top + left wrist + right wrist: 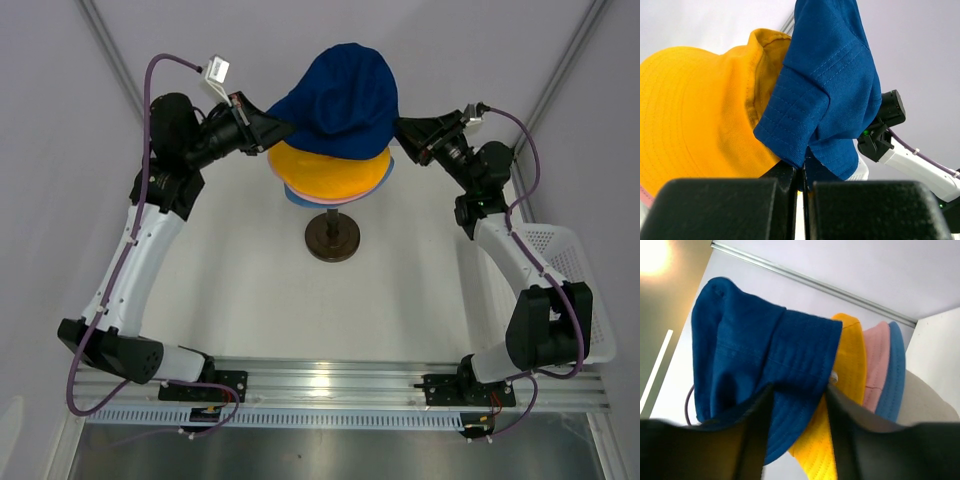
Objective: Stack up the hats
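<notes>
Navy fabric crowds both wrist views and hides a good deal. From above, the navy hat (340,95) covers the top of the stand (333,214), and only its dark round base (333,241) shows on the surface (240,280). Under the navy one the yellow hat (330,175) bulges out, while the pink hat (877,365) and light blue hat (896,375) show only as thin edges. The navy hat sits tilted on top of the pile, crown pushed up, its brim folded and stitched in rows. My left end effector (801,170) is pinched tight on that brim. My right end effector (797,390) stands part-wide astride the opposite brim, and I can't tell whether its pads touch the cloth.
</notes>
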Robot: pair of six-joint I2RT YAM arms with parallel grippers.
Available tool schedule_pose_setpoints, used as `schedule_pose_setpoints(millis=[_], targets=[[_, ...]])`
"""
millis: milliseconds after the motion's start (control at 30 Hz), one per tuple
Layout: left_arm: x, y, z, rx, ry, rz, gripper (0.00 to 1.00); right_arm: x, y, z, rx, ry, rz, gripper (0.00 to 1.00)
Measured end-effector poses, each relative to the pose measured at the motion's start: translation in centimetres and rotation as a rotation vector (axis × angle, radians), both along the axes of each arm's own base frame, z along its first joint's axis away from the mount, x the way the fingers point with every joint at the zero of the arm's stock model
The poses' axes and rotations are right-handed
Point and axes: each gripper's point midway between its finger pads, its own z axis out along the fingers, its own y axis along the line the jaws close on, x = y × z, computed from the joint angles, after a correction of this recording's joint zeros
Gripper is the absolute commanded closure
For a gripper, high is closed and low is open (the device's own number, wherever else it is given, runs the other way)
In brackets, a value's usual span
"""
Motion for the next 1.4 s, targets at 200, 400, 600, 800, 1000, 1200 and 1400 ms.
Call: schedule_pose_setpoints(millis=[200,400,600,800,1000,1200,1400], targets=[[-0.1,-0.1,0.0,-0.003,-0.002,-0.012,0.99,-0.4,-0.2,1.5,0.026,-0.041,-0.001,1.0],[-0.2,-0.1,0.5,-0.022,0.009,-0.013,0.99,-1.1,-0.4,5.3,0.041,-0.139,-0.001,1.0],[-1.7,0.5,2.5,-0.058,-0.011,0.006,0.97,-3.9,0.2,12.4,0.002,-0.349,0.025,1.0],[-6.7,3.0,3.6,-0.079,-0.092,0.07,0.96,-7.1,2.1,13.9,-0.069,-0.452,0.095,1.0],[-7.5,4.7,2.2,-0.041,-0.143,0.154,0.99,-6.6,4.2,9.9,-0.177,-0.428,0.162,1.0],[-4.1,5.1,1.2,-0.012,-0.129,0.203,0.99,-3.3,5.3,7.7,-0.233,-0.407,0.176,1.0],[-2.2,4.2,6.7,-0.064,-0.273,0.171,0.99,-2.1,6.1,11.8,-0.211,-0.536,0.181,1.0]])
